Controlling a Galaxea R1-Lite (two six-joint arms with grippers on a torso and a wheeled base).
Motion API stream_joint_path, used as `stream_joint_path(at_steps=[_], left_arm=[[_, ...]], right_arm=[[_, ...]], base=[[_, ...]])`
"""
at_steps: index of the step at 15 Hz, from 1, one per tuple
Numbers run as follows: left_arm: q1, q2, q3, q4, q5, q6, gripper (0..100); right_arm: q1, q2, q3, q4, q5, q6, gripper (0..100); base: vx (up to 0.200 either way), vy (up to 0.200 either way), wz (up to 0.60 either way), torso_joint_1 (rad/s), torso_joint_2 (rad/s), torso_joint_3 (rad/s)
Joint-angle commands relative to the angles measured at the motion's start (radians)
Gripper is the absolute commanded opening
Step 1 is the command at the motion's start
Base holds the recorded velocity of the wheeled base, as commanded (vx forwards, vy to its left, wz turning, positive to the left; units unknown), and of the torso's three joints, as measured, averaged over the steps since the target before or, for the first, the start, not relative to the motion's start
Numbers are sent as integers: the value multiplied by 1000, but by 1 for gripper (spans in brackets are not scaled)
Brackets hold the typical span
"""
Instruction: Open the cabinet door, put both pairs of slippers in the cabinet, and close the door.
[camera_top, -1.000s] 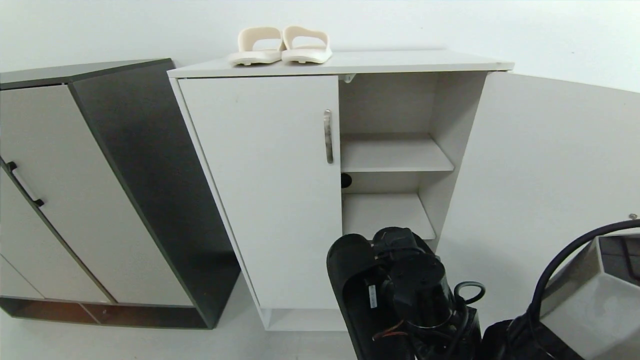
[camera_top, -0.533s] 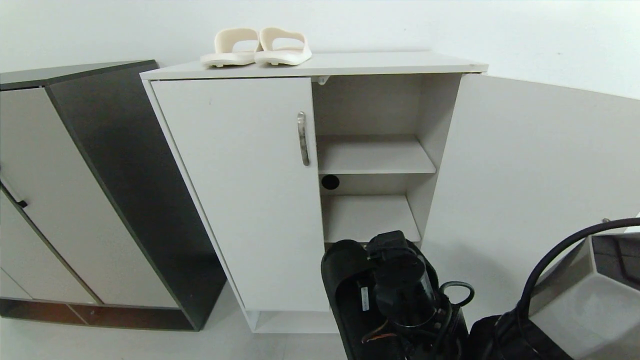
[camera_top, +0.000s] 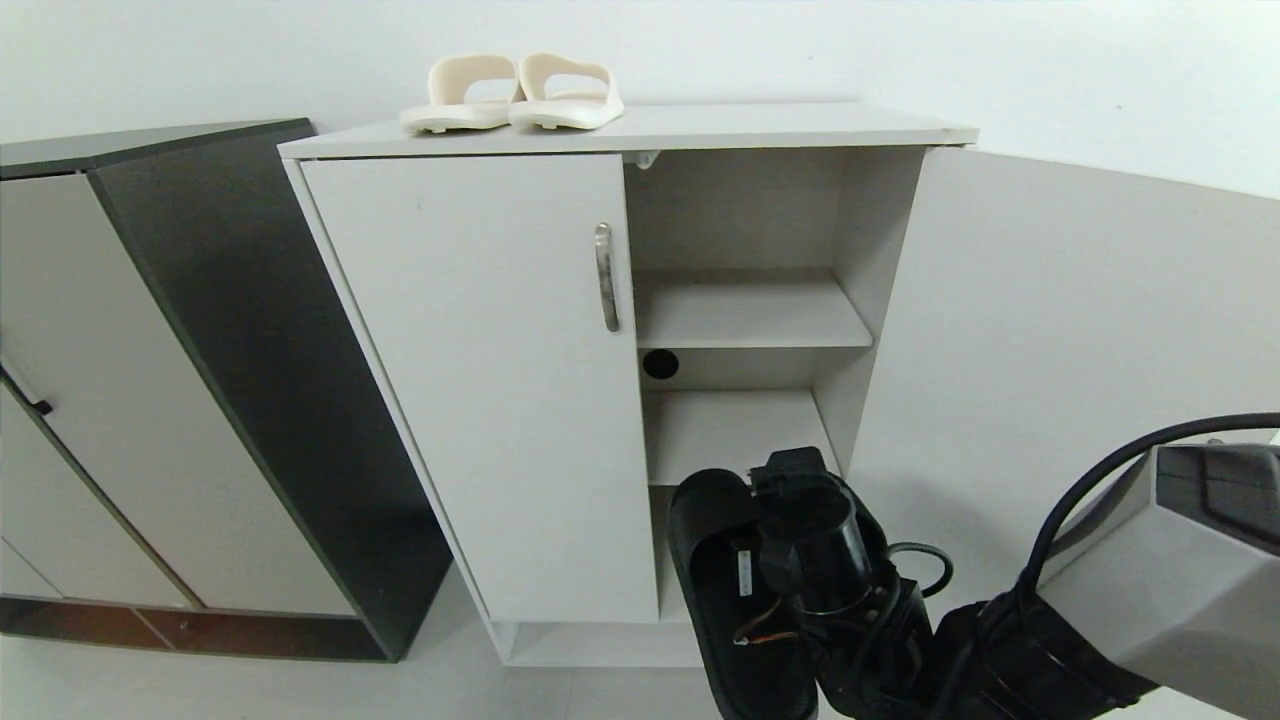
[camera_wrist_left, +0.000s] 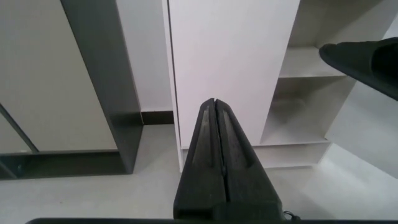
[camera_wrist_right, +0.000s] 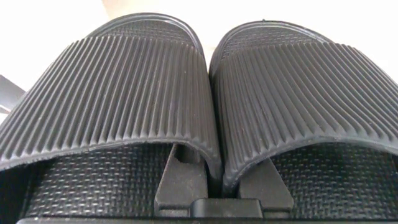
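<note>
**Spotter:** Where was the black pair (camera_top: 735, 590)?

**Me:** In my right pincer (camera_wrist_right: 221, 186), which was clamped on both inner edges under the straps. I had them just short of the lower shelf (camera_top: 735, 435) in the open bay. My left pincer (camera_wrist_left: 214, 109) was closed on nothing.

**Spotter:** Heading?

**Me:** Side by side, with the long axis running from me toward the cabinet (camera_top: 760, 125), toes leading. I judged them light, soft ribbed rubber and bendy, so best held near the straps. The cream pair (camera_top: 512, 92) sat on top.
</note>
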Motion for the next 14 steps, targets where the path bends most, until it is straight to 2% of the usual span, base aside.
stream_joint_path(at_steps=[1,5,10,14], left_arm=[[0,2,0,0,0,0,0],[2,2,0,0,0,0,0],[0,2,0,0,-1,0,0],[0,2,0,0,-1,-1,0]], right_arm=[[-22,43,-24,0,-13,0,0],[-49,105,-79,0,-21,-1,0],[-51,148,-87,-14,-54,-1,0],[-39,162,-90,-109,-96,-17,0]], base=[[0,0,0,0,0,0],[0,0,0,3,2,-113],[0,0,0,3,1,-189],[0,0,0,6,1,-199]])
